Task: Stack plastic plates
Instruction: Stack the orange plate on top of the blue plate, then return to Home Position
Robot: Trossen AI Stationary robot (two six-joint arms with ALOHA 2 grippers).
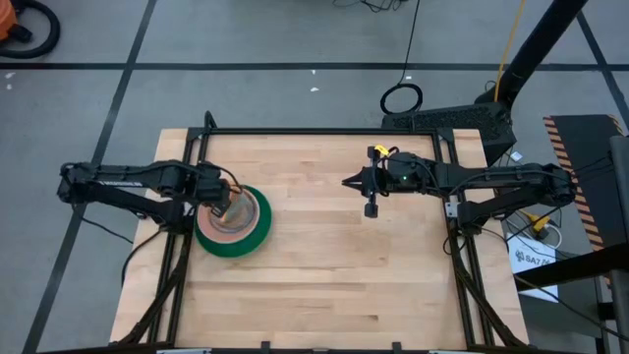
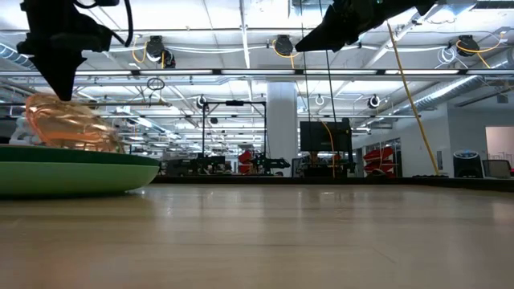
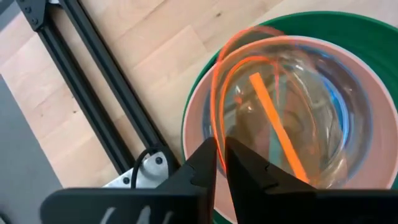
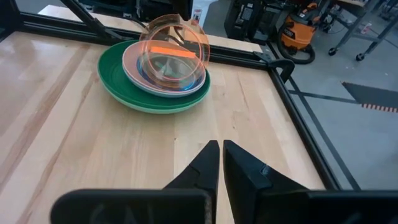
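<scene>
- Left gripper (image 3: 220, 163) is over the stack at the table's left side, fingers almost together on the rim of the orange plate (image 3: 273, 112); you can see the thin edge running between the fingertips in the left wrist view.
- Orange plate is translucent and tilted, one edge up in the grip, the other resting down in the pile. It is not seated flat yet.
- Below it, working outward: a salmon plate (image 4: 134, 65), a hint of blue inside that, then the dark green plate and the light green at the bottom.
- Step in hand, as you should read it: last small plate being laid onto the stack. Next move probably calls for lowering the held edge until the plate lies level, then letting go and lifting straight up so the fingers do not drag it.
- Risk: a tilted release could leave it leaning or skidding off centre.
- Right gripper (image 4: 221, 163) waits above bare wood at the table's (image 1: 324, 285) right-centre, well apart from the stack, fingers pressed together on nothing.
- Hard to make out: how many plates lie under the salmon one, since their rims are hidden. The low view cuts the stack off at the edge.
</scene>
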